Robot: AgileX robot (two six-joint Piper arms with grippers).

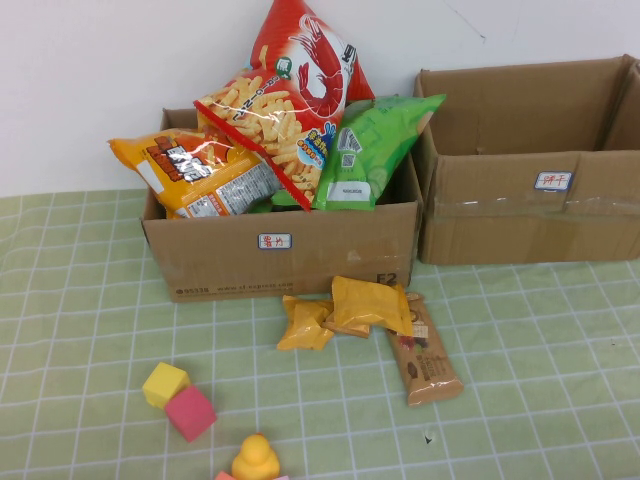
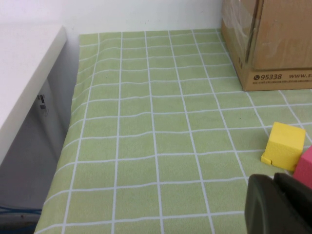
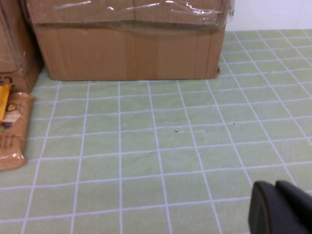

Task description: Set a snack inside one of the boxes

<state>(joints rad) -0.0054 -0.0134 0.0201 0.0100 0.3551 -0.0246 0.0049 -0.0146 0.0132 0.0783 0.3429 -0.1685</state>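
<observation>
1. Risk on the far left is small: the left end effector point(image 2: 280, 204) shows only as a dark tip in its wrist view, low over the counter point(image 2: 146, 146), left of the left box point(image 1: 285, 255) and close to the yellow block point(image 2: 285, 146) and pink block point(image 1: 190, 412); whether its fingers are spread or pressed together, I cannot tell. A careless sweep from there would probably knock the blocks or the yellow duck point(image 1: 256, 458) about.
2. The left box is already heaped: an orange chip bag point(image 1: 195, 172), a red shrimp-cracker bag point(image 1: 290, 100) and a green bag point(image 1: 370, 150) stick up above its rim. Another snack dropped on that pile would likely slide off, or tip a bag over the front wall.
3. Loose snacks lie on the counter just in front of the left box's right corner: three yellow packets point(image 1: 345, 310) overlapping, and a brown bar point(image 1: 425, 360) partly under them. A pinch on the bar could drag the packet resting on it; the slick wrappers may slip free.
4. The right box point(image 1: 530, 190), right of the left box, looks roomy. Its tall front wall could catch a snack carried too low.
5. The right end effector point(image 3: 280, 209) sits low over the counter in front of the right box; its fingers' state I cannot tell.
</observation>
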